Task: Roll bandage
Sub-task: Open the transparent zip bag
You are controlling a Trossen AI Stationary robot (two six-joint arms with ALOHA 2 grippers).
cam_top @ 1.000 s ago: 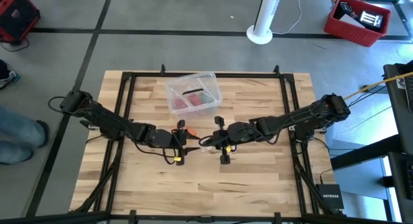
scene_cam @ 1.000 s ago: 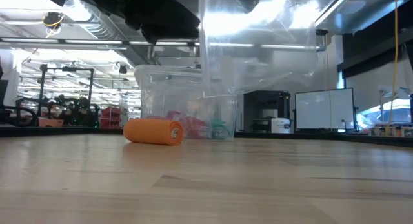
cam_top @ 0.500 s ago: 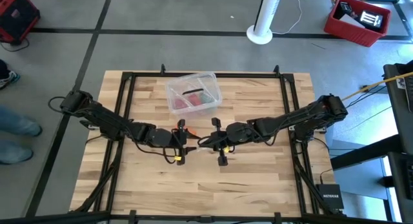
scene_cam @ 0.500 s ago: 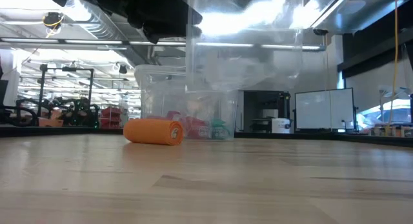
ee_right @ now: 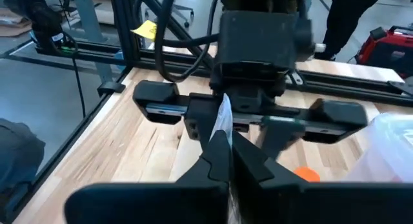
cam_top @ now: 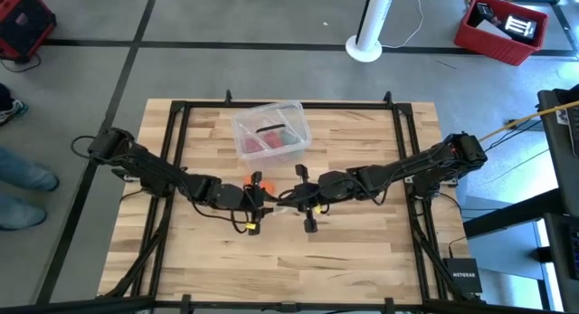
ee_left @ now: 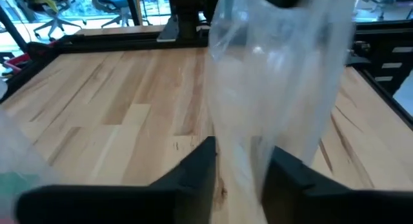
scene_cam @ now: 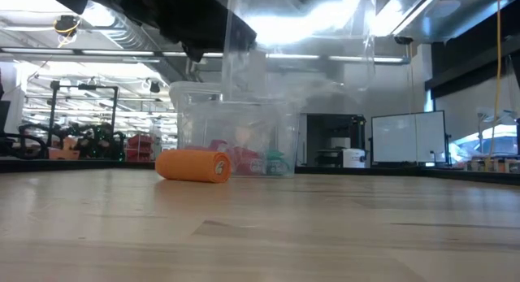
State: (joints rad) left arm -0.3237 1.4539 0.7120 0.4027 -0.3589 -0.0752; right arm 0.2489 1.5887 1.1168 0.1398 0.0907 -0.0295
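Wrapper (ee_left: 271, 88) hangs pinched in my right gripper (ee_right: 222, 161); my left gripper (ee_left: 240, 169) straddles it half-closed, grip unclear. I clamp squarely, clear of the bandage (scene_cam: 193, 165).

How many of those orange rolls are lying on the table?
1. The bandage lies on its side on the table, in front of the clear plastic box and beside the left gripper. More could be hidden inside the box.

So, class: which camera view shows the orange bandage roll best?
The low view: the bandage roll lies on its side on the table, unobstructed. The high view shows an orange speck between the arms, the right wrist view an orange sliver, the left wrist view nothing.
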